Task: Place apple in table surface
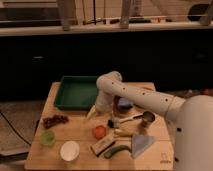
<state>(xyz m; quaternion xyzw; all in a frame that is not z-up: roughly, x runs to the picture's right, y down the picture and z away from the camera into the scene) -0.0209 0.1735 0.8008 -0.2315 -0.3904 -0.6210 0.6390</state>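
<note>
In the camera view, the light wooden worktop [75, 137] carries a spread of small things, and the white arm [135, 95] reaches in from the right side, bends over the middle of the board and drops toward its centre. The tool [111, 121] hangs low near the middle of the worktop, above and slightly left of the apple [99, 131], and close to it; whether it is open or closed cannot be told, nor whether it touches the fruit. The apple (small, round, red-orange) sits on the bare wood a little toward the front edge from the centre. A green tray [75, 92] lies at the back left corner. A bunch of dark red grapes [54, 120] rests near the left edge, and in front of it stands a small light-green cup [47, 138]. A white bowl [69, 150] sits near the front edge, left of centre. Just in front of the apple lie a pale block [102, 146] and a green cucumber [116, 151], with a grey-blue cloth [141, 144] toward the front right corner and a metal cup [147, 119] near the right edge.
</note>
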